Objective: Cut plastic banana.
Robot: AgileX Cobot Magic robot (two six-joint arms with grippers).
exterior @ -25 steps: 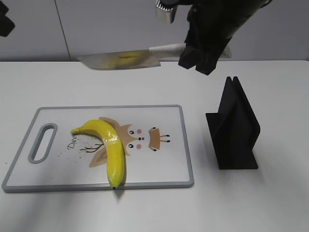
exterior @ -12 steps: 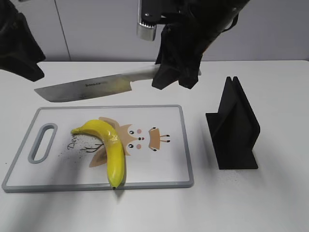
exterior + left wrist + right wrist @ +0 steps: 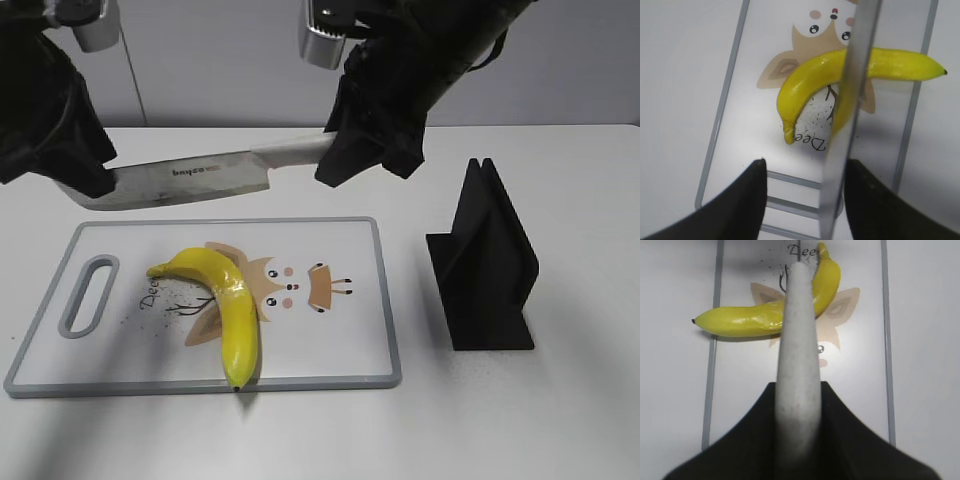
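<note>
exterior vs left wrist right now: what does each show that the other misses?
Only the exterior view shows the black stand right of the cutting board, the right gripper shut on the knife's white handle, and the blade held above the board, clear of the banana.

Only the left wrist view shows the left gripper open, its fingers either side of the blade's tip end.

Both show the banana, board and knife blade.

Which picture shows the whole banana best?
The exterior view: the plastic banana lies uncovered on the cutting board. In both wrist views the knife crosses in front and hides its middle.
</note>
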